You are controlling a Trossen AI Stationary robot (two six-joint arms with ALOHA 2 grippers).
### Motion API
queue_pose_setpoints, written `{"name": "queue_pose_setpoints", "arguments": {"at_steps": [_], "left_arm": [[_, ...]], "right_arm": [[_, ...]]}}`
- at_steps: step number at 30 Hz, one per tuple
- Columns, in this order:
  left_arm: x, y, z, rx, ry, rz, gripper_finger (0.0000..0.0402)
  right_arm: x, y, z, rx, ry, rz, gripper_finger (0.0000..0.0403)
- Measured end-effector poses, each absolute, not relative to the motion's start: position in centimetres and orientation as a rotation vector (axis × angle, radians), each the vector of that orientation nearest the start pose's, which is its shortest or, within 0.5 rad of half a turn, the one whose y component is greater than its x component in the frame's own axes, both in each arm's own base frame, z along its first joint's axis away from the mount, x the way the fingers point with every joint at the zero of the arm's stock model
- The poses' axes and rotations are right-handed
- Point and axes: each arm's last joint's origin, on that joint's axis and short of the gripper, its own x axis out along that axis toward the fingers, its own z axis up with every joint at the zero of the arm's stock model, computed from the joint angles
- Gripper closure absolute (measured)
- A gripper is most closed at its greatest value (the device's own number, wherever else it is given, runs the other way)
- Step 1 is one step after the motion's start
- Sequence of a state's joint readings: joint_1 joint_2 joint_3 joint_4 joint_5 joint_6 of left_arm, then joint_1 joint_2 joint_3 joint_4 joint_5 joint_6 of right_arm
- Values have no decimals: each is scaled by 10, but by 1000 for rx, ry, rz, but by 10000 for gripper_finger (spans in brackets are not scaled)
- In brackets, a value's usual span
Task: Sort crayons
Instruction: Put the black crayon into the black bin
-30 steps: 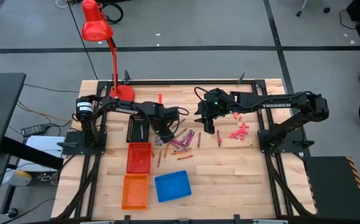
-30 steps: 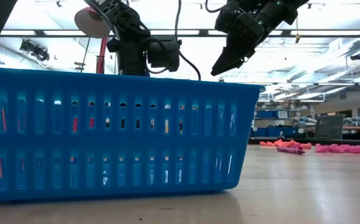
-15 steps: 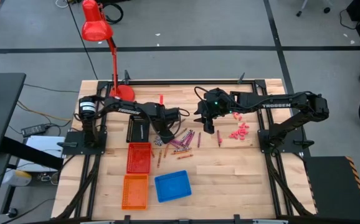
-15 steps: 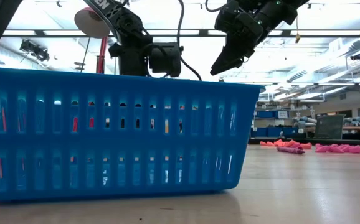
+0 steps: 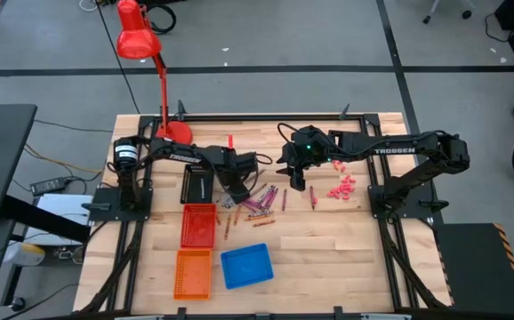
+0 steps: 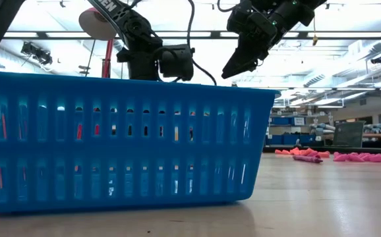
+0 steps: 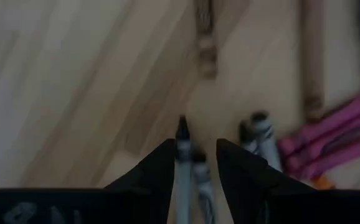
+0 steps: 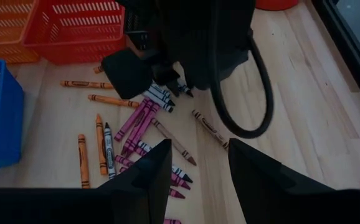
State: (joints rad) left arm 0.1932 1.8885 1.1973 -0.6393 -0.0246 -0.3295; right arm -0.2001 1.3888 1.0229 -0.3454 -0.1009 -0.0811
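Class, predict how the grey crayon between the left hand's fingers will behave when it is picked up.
The grey crayon looks thin and rigid, so it probably stays straight. Its round body may roll or pivot between the left hand's open fingers. Being slender, it seems light but might snap under a hard squeeze.

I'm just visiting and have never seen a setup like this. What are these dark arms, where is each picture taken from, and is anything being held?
These are two robot arms at a wooden table, sorting crayons. One picture looks straight down, one sits at table height behind a blue basket, and two come from cameras on the arms' wrists.

Loose crayons lie mid-table, with small pink bits to their right. A red basket, an orange basket and the blue one wait in front; a red lamp stands at the back.

The left gripper is low over the pile, fingers open, with a grey crayon between them; whether they touch it I cannot tell. The right gripper hovers open above, holding nothing.
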Motion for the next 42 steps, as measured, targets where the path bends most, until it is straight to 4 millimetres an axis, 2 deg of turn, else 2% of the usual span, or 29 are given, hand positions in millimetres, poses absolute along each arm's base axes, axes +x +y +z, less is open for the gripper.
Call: {"name": "queue_pose_setpoints", "arguments": {"at_steps": [6,10,20,35,42], "left_arm": [[355,71,153,-404,1182,412,271],[352,75,158,-411,1183,427,271],[334,75,159,-430,1332,470,271],[325,69,158,-364,1451,422,271],[328,61,150,-328,1491,388,271]], "right_arm": [[290,-56,268,39,706,-69,241],[290,-56,268,39,707,-69,241],[290,-56,269,31,706,-66,241],[290,-56,268,43,712,-61,241],[290,-55,268,48,711,-47,241]]}}
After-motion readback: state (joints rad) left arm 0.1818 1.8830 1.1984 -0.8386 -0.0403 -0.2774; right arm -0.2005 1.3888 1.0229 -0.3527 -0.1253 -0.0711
